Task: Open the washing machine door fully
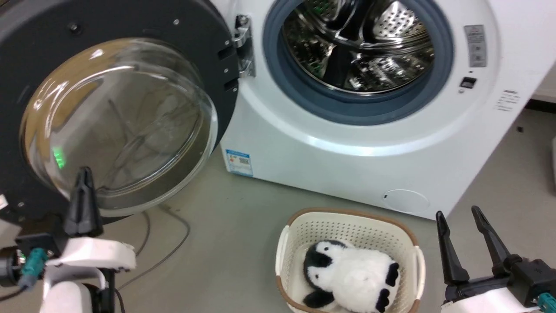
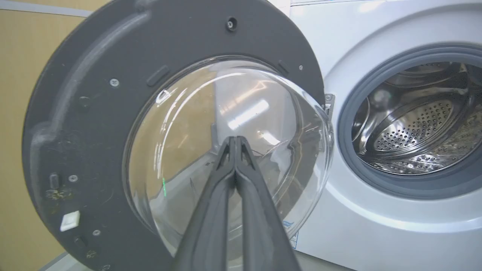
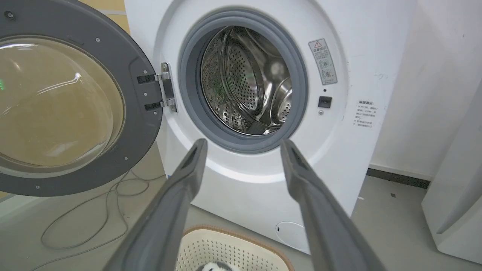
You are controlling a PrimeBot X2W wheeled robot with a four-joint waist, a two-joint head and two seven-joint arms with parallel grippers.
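Observation:
The washing machine door (image 1: 39,56) stands swung wide to the left on its metal hinge (image 1: 243,45), its inner face and bulging glass bowl (image 1: 117,126) turned toward me. The white washing machine (image 1: 330,161) shows its grey gasket and steel drum (image 1: 360,43) uncovered. My left gripper (image 1: 84,171) is shut with nothing in it, its tips in front of the lower glass bowl (image 2: 226,150); touching or apart I cannot tell. My right gripper (image 1: 458,213) is open and empty at the lower right, pointing at the machine front (image 3: 244,177) below the drum opening (image 3: 244,79).
A cream laundry basket (image 1: 404,230) holding a black-and-white plush penguin (image 1: 347,278) sits on the grey floor before the machine. Loose cables (image 1: 173,243) lie on the floor under the door. A white appliance (image 3: 459,195) stands to the right of the machine.

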